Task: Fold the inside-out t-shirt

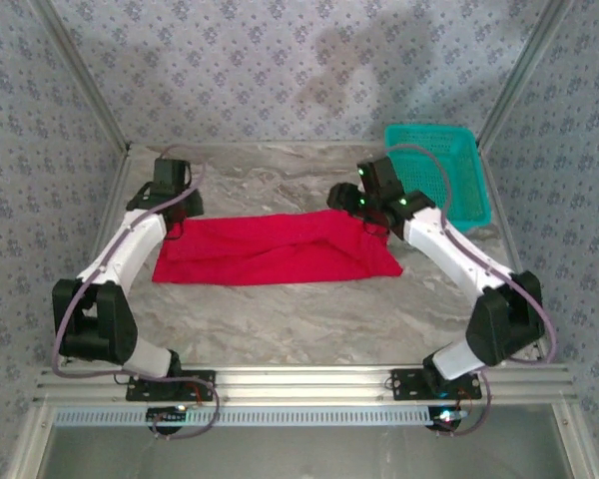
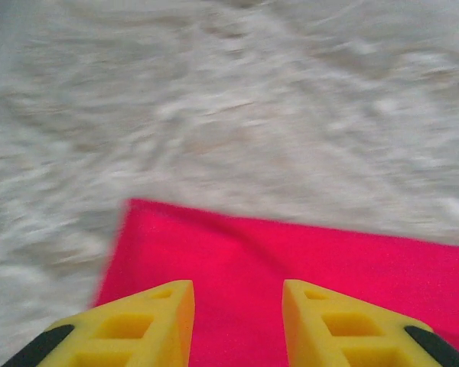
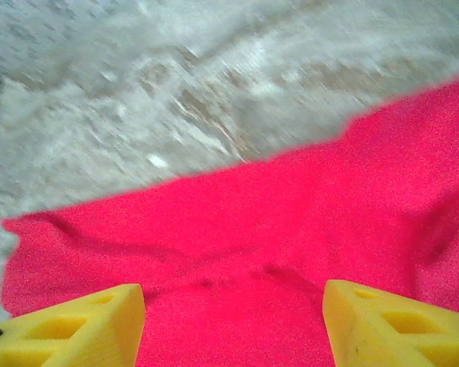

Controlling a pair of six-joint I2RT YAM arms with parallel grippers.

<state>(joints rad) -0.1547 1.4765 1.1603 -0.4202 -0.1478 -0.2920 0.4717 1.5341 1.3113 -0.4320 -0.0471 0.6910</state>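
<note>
The table (image 1: 280, 319) under me is a grey, marbled sheet, pale and streaky, boxed in by walls (image 1: 280, 60) papered in a small blue-grey floral print. Bare metal posts (image 1: 85, 85) run up the far corners, and a slotted metal rail (image 1: 309, 384) crosses the near edge where both my arms are bolted down. At the far right of the table sits a teal mesh basket (image 1: 439, 175), lying apart from the cloth.

The t-shirt (image 1: 275, 249) lies across the middle of the table as a long red band, running left to right, with a few soft creases and a ragged far edge on its right half. My left fingers (image 1: 177, 224) are at its left end and my right fingers (image 1: 371, 222) at its far right corner, both wrists bent down toward it.

From my left wrist, the left fingers (image 2: 164, 321) stand apart with nothing between them, over the red cloth (image 2: 329, 275), close to its corner, and blurred grey table (image 2: 214, 115) lies beyond. From my right wrist, the right fingers (image 3: 99, 325) are spread wide, also holding nothing, above a rumpled stretch of the t-shirt (image 3: 252, 229) with shallow folds; its edge runs slantwise against the table (image 3: 176, 92). I cannot tell whether either pair of tips touches the cloth.
</note>
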